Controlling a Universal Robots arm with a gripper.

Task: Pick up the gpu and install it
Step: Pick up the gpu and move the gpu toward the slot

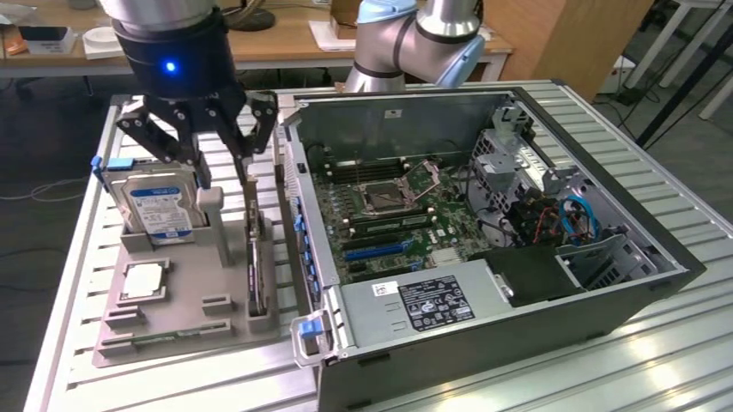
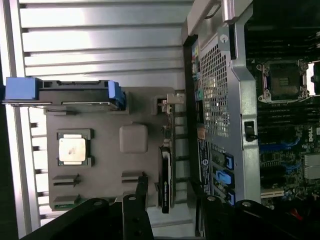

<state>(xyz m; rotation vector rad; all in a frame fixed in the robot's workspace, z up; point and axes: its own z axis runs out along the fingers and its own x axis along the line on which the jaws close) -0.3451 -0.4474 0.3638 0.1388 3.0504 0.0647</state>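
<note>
Gpu (image 1: pixel 254 268) stands on its edge in a slot of the gray tray (image 1: pixel 172 324), just beside the computer case (image 1: pixel 641 287), its long axis running along the case wall. The gripper (image 1: pixel 226 182) hangs over it, fingers spread. The writing on the hard drive (image 1: pixel 160 206) label is too small to read.

Black gpu (image 1: pixel 253 275) on a grey tray (image 1: pixel 204 276); hard drive (image 1: pixel 160 206) labelled blue-white (blue rails); ribbed silver bench (image 1: pixel 641 360); black computer case (image 1: pixel 516 339).

My black gripper (image 1: pixel 226 178) looked glossy; the flat grey holder tray (image 1: pixel 184 293) looked matt plastic, the ribbed silver counter (image 1: pixel 641 360) smooth, shiny metal.
</note>
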